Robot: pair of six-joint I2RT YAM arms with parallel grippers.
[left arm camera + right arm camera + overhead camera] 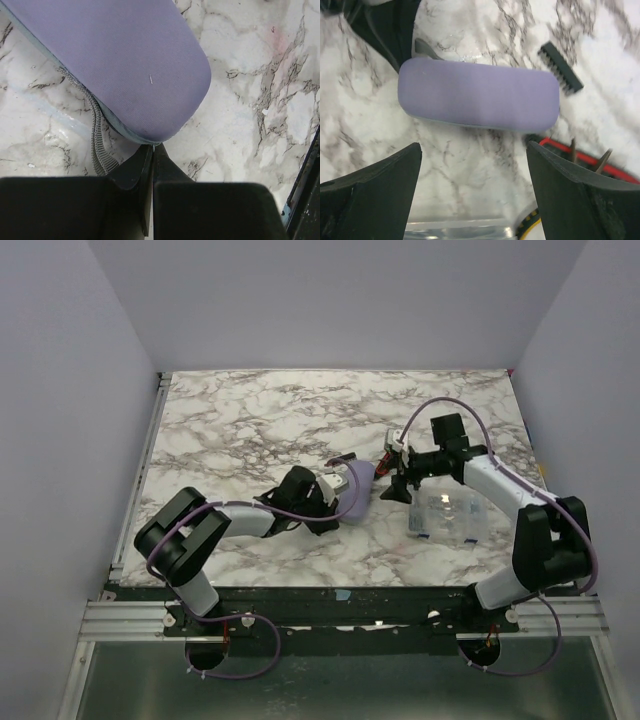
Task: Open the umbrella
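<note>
Left arm: lies low from its base and reaches across the marble table (250, 420) toward the lavender sleeve (355, 495) of the umbrella. The sleeve lies flat near mid-table.

Left gripper (152, 150): clenched, fingers (130, 170) pressed together with no gap. The tips meet the sleeve's rounded near edge. Cannot tell whether any fabric is pinched between them. A grey ribbed strap (97, 137) hangs from under the sleeve, just beside the left finger.

Right arm: rises from its base, bends at the elbow and comes back in toward the sleeve from the far right side, wrist tipped down.

Right gripper (474, 147): released, jaws spread wide with nothing between them. It hovers just beside the sleeve. In the wrist view the sleeve (477, 95) lies crosswise just beyond the fingertips, apart from both fingers (385, 185).

Around the sleeve:
- Clear plastic box (448, 515) on the right-arm side of the sleeve, under that arm's forearm. Its edge shows between the right fingers (460, 231).
- Red-handled tool (590, 159) near the sleeve's end, close to the right finger.
- Small black toothed piece (560, 67) beyond that same end, apart from the sleeve.

Only the sleeve is visible. No canopy, shaft or handle shows outside it.
</note>
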